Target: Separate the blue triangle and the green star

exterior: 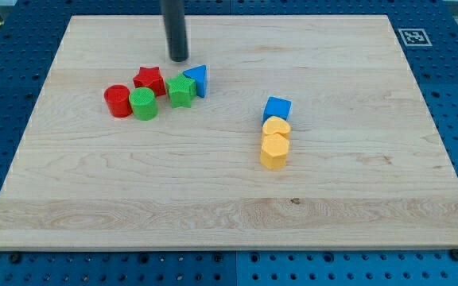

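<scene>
Nearest the view's bottom, the wooden bench (133, 214) lay bare, and the first things met going back were two yellow blocks (274, 144), one touching the other in a short column, their shapes hard to make out from where I stood, perhaps hearts. A blue cube (277, 107) sat against the farther one. Well apart, toward the view's left, was the cluster that mattered: a red cylinder (118, 101) and a green cylinder (143, 103) side by side, then the green star (181, 90) with the blue triangle (197, 79) pressed against its right flank, and a red star (148, 79) just behind the green pieces. The pair to be parted touched along a seam running roughly front to back. Farthest of all stood the dark rod, and my tip (179, 59) rested on the bench just beyond the pair, near both but touching neither, almost in line with that seam and a shade to its left. There were no jaws to speak of, only the plain rod. I judged that a push coming toward the view's bottom, down through the seam, would wedge the two apart; drifting left would likely shove the green star into its neighbours instead.
</scene>
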Controlling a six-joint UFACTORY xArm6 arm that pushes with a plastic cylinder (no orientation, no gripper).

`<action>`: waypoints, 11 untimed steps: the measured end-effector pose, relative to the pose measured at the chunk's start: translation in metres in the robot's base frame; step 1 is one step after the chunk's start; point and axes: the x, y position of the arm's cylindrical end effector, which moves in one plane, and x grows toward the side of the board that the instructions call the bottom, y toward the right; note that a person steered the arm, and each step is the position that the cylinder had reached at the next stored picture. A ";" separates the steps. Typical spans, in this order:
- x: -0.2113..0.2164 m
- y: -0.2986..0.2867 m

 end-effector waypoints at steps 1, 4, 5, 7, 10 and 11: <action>0.017 -0.002; 0.038 0.001; 0.040 0.001; 0.043 0.011; 0.053 0.032; 0.053 0.057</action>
